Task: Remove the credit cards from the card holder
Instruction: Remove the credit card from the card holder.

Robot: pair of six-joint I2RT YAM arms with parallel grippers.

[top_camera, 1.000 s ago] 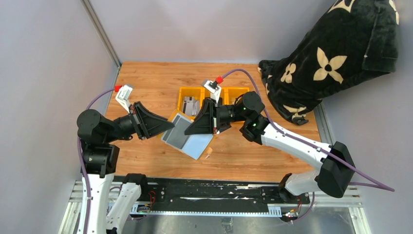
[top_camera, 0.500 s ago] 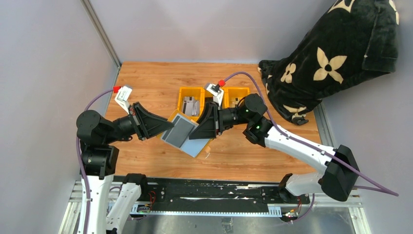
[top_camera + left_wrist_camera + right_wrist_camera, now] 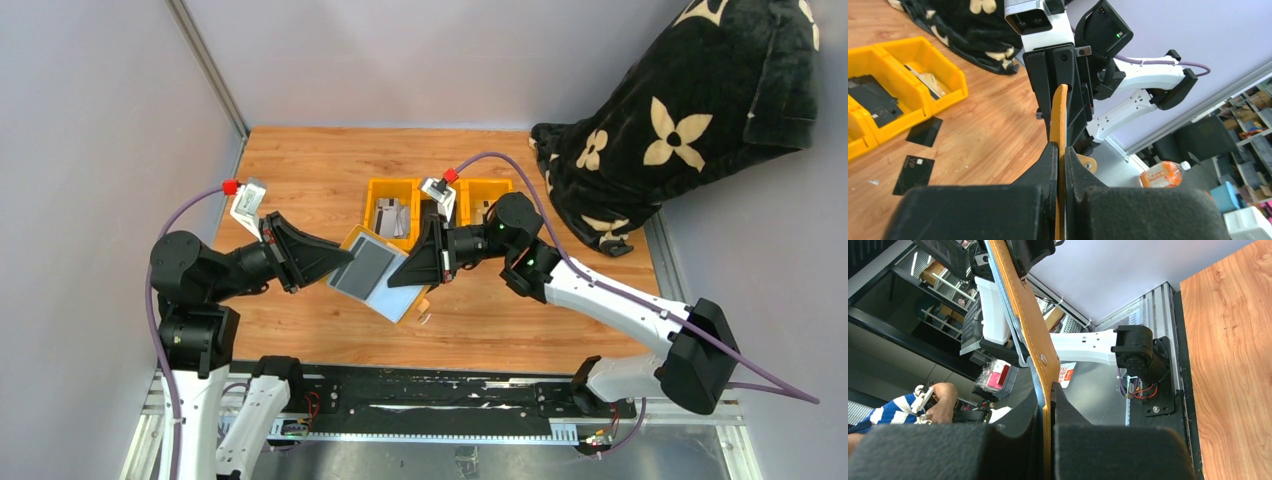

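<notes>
Both ends of the open wallet (image 3: 390, 292) are clamped, left pincer (image 3: 345, 263) and right pincer (image 3: 408, 270) closed tight on it; two black cards (image 3: 913, 174) lie on the counter (image 3: 988, 130).

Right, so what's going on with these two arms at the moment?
Both arms hold the mustard card holder in the air between them, opened out with its grey lining facing up. The left tool is clamped on one edge and the right tool on the opposite edge. Two black credit cards lie flat on the table beside the yellow bins, so they appear to be out.
</notes>
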